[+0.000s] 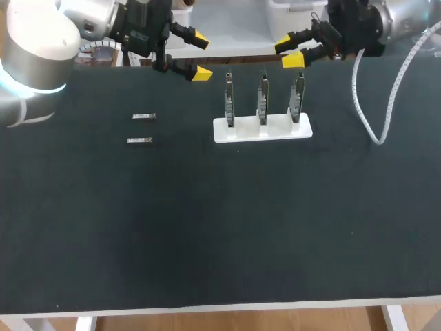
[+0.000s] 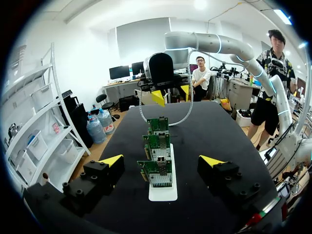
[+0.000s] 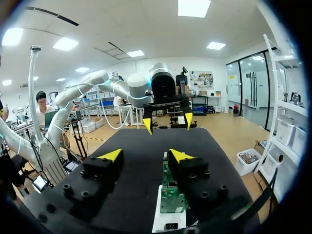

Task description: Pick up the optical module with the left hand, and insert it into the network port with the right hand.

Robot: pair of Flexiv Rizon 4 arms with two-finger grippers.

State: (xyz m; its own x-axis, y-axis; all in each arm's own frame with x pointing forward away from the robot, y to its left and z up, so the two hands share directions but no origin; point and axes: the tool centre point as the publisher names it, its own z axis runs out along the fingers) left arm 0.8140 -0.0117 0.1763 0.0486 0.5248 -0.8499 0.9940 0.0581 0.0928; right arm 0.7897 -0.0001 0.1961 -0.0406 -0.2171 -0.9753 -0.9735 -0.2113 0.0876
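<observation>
Both pairs of jaws are standing spread, gripping nothing. I am holding the left gripper (image 1: 200, 55) over the far edge of the table (image 1: 220, 227), left of centre, with the right gripper (image 1: 291, 53) facing it from the right. The far optical module (image 1: 144, 116) and the near optical module (image 1: 139, 141), small silvery bars, are lying flat on the dark surface, close together and well apart from both grippers. A white holder (image 1: 262, 129) is sitting between the grippers, nearer the camera, carrying three upright circuit boards (image 1: 262, 96) in a row. A white cable (image 1: 375, 131) is hanging in a loop over the table right of the holder.
</observation>
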